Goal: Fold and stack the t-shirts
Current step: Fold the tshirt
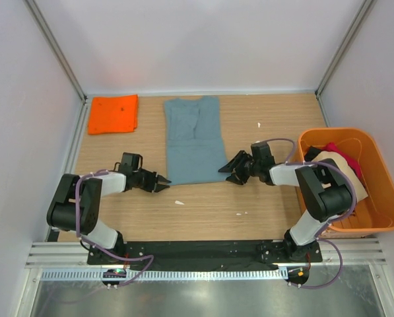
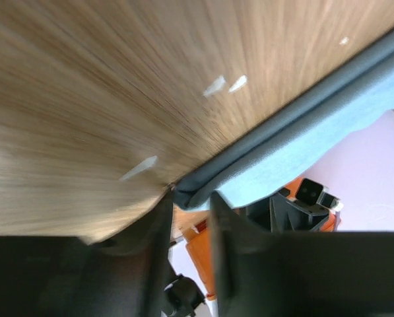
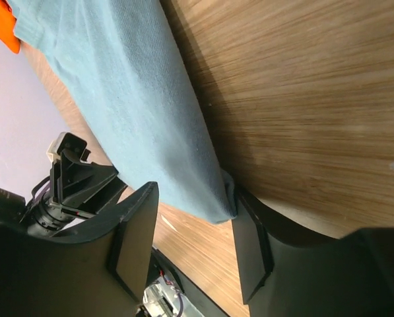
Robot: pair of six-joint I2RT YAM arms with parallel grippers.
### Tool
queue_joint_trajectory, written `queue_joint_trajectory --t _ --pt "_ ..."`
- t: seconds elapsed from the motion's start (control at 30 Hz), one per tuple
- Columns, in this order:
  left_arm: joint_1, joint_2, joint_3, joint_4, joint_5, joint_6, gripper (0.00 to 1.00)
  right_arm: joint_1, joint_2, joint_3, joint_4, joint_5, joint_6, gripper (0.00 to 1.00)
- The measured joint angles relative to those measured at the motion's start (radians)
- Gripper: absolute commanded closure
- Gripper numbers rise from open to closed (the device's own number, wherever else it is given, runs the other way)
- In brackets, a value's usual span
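A grey-blue t-shirt (image 1: 193,139), folded lengthwise, lies flat in the middle of the table. My left gripper (image 1: 161,185) is low at its near-left corner. In the left wrist view the jaws (image 2: 190,198) stand a little apart, with the shirt (image 2: 302,132) corner right at their tips. My right gripper (image 1: 228,171) is at the near-right corner. It (image 3: 195,198) is about half open, and the shirt (image 3: 131,99) corner touches one finger (image 3: 249,244). A folded orange t-shirt (image 1: 113,113) lies at the far left. Beige (image 1: 335,165) and red (image 1: 347,157) shirts sit in the tub.
The orange plastic tub (image 1: 335,132) stands at the right edge of the table, close behind my right arm. Small white scraps (image 1: 179,202) lie on the wood near the front. Metal frame posts and white walls close in the table's sides and back.
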Motion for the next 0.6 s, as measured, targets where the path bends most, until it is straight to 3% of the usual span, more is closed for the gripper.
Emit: queue_joint_trajectory --t 0.13,0.2,0.23,0.27,0.3,0.47,0.6 --pt "-0.003 0.029 0.006 0.007 0.008 -0.005 0.91 0.0 0.023 0.003 0.015 -0.004 -0.004 0.64" --pt "-0.004 0.04 0.013 0.01 0.014 0.0 0.99 0.0 0.045 0.011 0.018 -0.006 -0.01 0.78" --pt "-0.004 0.046 0.019 0.011 0.015 0.005 1.0 0.0 0.055 0.013 0.021 -0.011 -0.011 0.84" --pt "-0.005 0.05 0.025 0.01 0.016 0.015 1.0 0.0 0.061 0.016 0.021 -0.014 -0.013 0.96" --pt "-0.005 0.053 0.032 0.007 0.015 0.027 1.0 0.002 0.066 0.021 0.019 -0.012 -0.024 0.99" --pt "-0.012 0.032 0.048 -0.031 -0.024 0.091 1.0 0.018 0.063 0.038 -0.018 -0.006 -0.053 0.99" --pt "-0.011 -0.077 0.024 -0.136 -0.106 0.157 1.0 0.052 0.014 0.026 -0.085 0.002 -0.094 0.99"
